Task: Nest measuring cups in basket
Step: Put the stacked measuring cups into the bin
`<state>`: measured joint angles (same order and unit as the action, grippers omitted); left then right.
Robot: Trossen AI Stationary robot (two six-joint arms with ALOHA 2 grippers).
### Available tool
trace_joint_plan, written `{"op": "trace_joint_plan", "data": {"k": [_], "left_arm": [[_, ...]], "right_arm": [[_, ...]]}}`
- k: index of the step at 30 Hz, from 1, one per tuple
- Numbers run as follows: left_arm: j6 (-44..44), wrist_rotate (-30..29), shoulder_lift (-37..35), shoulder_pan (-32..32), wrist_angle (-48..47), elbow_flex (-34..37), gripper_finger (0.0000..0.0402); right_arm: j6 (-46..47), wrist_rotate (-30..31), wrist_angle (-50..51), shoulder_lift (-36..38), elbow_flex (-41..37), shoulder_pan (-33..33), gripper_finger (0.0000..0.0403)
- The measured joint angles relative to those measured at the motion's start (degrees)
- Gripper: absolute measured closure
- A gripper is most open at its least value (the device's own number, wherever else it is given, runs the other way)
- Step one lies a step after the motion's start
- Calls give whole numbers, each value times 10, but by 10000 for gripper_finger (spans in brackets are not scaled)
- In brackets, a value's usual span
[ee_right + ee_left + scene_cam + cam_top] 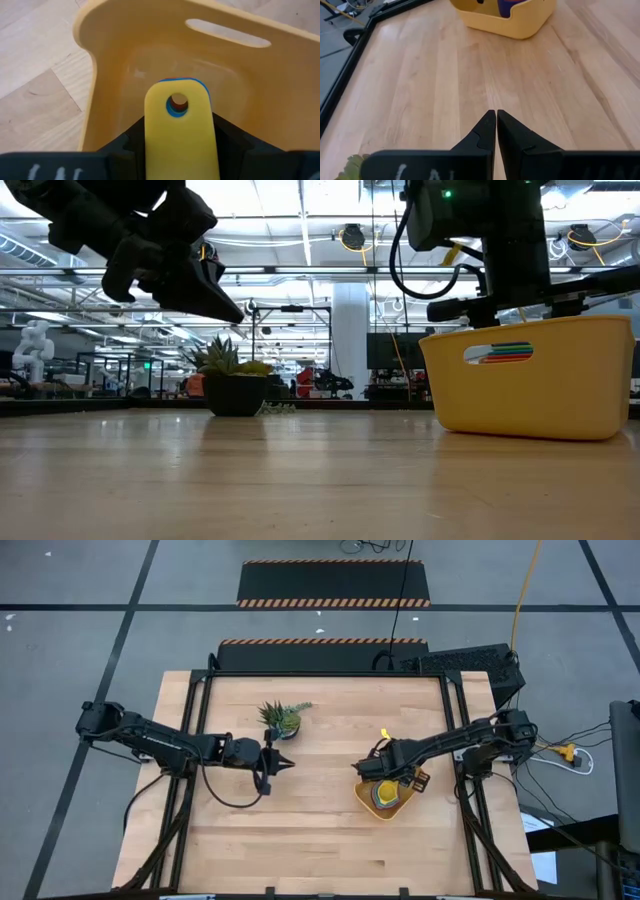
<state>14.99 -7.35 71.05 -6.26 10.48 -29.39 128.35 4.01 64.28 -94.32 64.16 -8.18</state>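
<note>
The orange-yellow basket (pixel 392 808) stands on the table's right half. My right gripper (pixel 180 126) reaches down into it from above, shut on a stack of measuring cups whose yellow handle (pixel 181 120) lies on top, with blue under it and red showing through the hole. The cup bowls are visible in the high view. Through the basket's side slot, coloured edges of the cups (pixel 500 353) show in the low view. My left gripper (pixel 283 762) hovers shut over the table's left half, holding nothing. My right gripper pinches the stacked flat handles by their two long edges (pixel 152 137), one finger on each side. The fingers point down into the basket. The yellow handle's holed free end stands out beyond the fingertips. Whether the cups rest on the basket's floor is hidden.
A small spiky green potted plant (pixel 283 718) stands at the far middle of the table, just beyond my left gripper. Bare wood lies between the two grippers and along the near edge. The basket (pixel 505 22) sits straight ahead of my left gripper.
</note>
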Motion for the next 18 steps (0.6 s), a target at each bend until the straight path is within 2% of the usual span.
{"op": "trace_joint_plan", "data": {"k": [5,12,18], "left_arm": [[2,0,0,0,-9,0,380],[13,0,0,0,-26,0,380],[18,0,0,0,-31,0,380]], "right_arm": [[-5,2,-2,0,0,2,264],[-13,5,-5,0,0,2,207],[-18,6,-5,0,0,2,194]]}}
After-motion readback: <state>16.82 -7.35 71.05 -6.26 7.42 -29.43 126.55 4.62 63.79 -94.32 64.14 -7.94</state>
